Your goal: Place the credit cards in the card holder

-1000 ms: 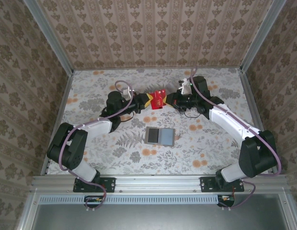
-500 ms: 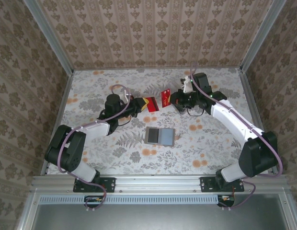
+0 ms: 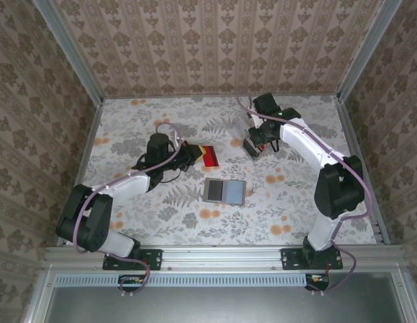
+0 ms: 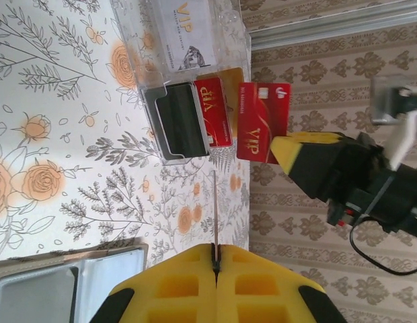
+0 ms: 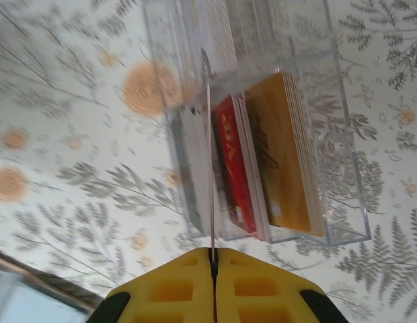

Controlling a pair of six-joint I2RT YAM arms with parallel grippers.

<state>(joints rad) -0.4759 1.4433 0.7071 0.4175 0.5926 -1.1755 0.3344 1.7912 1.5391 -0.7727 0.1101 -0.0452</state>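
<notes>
— As the containers stand on the worktop, what does each hold?
— In the clear box, one compartment has a black card, red cards and orange cards side by side; the other has a white card. Apart from the box, the card holder lies open flat, two grey panels up.
— And the fingers?
— The left fingers are pinched on a thin card seen edge-on, aimed at the box. The right fingers pinch a single red card, raised over the box.
</notes>
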